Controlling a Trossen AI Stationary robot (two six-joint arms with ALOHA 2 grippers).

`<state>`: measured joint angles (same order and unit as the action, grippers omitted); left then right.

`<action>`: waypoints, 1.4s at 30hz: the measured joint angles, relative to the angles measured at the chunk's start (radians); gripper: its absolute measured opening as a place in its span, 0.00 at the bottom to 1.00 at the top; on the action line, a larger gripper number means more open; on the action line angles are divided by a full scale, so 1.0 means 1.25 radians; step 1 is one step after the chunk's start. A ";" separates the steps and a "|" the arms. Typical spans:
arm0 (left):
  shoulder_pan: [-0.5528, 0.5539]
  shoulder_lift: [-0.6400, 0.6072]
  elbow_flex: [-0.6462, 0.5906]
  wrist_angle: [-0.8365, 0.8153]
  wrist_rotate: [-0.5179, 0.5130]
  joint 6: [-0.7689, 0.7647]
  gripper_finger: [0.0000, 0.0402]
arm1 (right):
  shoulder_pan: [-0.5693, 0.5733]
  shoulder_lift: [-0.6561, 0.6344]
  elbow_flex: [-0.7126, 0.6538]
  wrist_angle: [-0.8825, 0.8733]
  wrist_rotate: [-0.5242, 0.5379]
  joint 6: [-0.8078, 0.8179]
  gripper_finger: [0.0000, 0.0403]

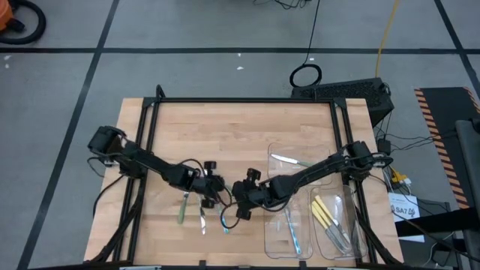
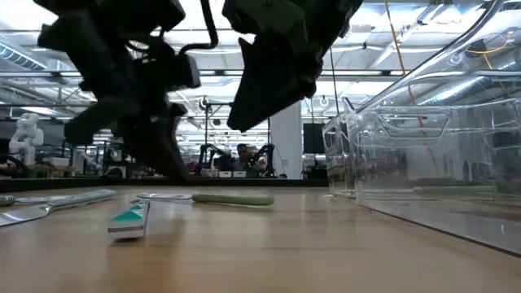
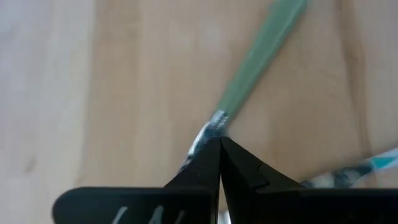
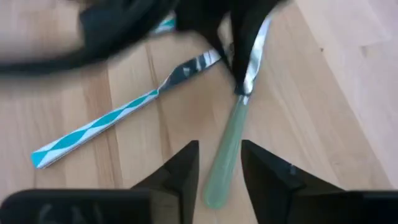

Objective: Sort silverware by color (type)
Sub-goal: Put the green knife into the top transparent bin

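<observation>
A knife with a pale green handle [image 4: 222,163] lies flat on the wooden table [image 1: 240,135], also seen level in the low view [image 2: 232,198]. My left gripper [image 3: 219,146] is shut, its tips at the knife's metal end. My right gripper [image 4: 219,147] is open and hangs above the table [image 2: 244,106]; seen along its fingers, the green handle lies between them, untouched. A knife with a blue-and-white patterned handle [image 4: 93,134] lies beside the green-handled knife. Another pale-handled utensil [image 1: 184,208] lies toward the table's left. My left gripper's shut fingertips [image 3: 208,155] rest on the knife's metal end [image 3: 202,138], right where it meets the green handle. They come slanting down from above. No metal shows between the two fingers, so whether they pinch it or only press on it I cannot tell. The knife lies on the table.
Clear plastic trays [image 2: 423,138] stand at the table's right. One holds a green-handled utensil [image 1: 289,160], one holds yellow-handled ones [image 1: 322,214], one holds a blue-handled one [image 1: 292,234]. Bare wood lies toward the far edge. People show in the room beyond the table.
</observation>
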<state>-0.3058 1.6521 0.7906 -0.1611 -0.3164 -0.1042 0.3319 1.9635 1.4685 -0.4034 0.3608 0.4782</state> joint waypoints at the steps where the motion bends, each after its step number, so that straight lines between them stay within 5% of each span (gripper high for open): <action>1: 0.001 -0.015 0.000 -0.025 0.000 -0.016 0.04 | -0.001 0.003 0.000 -0.006 0.000 0.000 0.31; 8: -0.009 -0.150 0.001 -0.251 0.000 -0.036 0.04 | -0.015 0.029 0.000 -0.012 0.000 -0.007 0.45; 22: 0.058 -0.186 0.001 -0.212 0.001 0.010 0.04 | -0.066 0.120 0.001 0.004 -0.101 -0.015 0.55; 27: 0.058 -0.186 0.001 -0.208 0.003 -0.010 0.04 | -0.076 0.127 0.004 -0.025 -0.128 -0.014 0.46; 37: 0.058 -0.186 0.001 -0.206 0.004 -0.059 0.09 | -0.077 0.122 0.003 -0.051 -0.143 -0.038 0.04; 42: 0.058 -0.167 0.001 -0.208 0.004 -0.071 0.17 | -0.077 0.116 0.002 -0.049 -0.140 -0.043 0.02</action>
<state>-0.2333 1.4432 0.7921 -0.4215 -0.3119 -0.1928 0.2352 2.1083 1.4715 -0.4648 0.1863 0.4248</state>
